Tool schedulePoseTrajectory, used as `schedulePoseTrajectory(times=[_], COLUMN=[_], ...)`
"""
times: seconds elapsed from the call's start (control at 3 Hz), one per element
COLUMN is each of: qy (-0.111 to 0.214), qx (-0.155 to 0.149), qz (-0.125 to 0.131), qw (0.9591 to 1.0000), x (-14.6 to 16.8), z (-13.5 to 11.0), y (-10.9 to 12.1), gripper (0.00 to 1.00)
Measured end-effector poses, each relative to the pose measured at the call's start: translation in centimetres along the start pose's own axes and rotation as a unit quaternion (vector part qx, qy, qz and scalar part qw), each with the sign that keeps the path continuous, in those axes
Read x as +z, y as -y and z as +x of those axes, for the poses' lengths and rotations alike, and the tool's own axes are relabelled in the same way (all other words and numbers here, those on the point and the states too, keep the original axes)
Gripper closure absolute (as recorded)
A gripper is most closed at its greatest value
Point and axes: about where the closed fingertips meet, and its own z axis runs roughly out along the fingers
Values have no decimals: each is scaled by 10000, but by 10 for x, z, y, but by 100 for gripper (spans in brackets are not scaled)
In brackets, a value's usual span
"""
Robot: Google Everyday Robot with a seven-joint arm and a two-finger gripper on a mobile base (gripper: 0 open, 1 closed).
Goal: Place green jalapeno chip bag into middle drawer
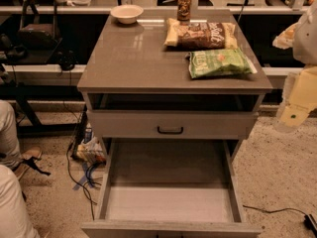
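The green jalapeno chip bag (219, 62) lies flat on the right front part of the cabinet top (133, 58). The middle drawer (168, 202) is pulled out toward me below it, and its grey floor is bare. My gripper (286, 35) is at the right edge of the view, up beside the cabinet top and to the right of the bag, apart from it. The pale arm (297, 98) is above it, partly cut off by the frame edge.
A larger brown-and-yellow chip bag (200, 35), a can (184, 4) and a white bowl (127, 13) sit at the back of the top. A shut drawer front with a black handle (170, 130) is above the open drawer. Cables (81, 175) and a person's legs (10, 192) are at the left.
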Motion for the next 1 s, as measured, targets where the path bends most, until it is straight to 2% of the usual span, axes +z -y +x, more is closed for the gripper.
schedulePoseTrajectory(times=[0.33,0.67,1.0], qy=[3,50,545], qx=[10,177,566], qz=[25,412,941], qw=[10000,9990,9925], x=[1,10,25], z=[0,-2,1], y=[2,30,92], gripper=[0,0,0])
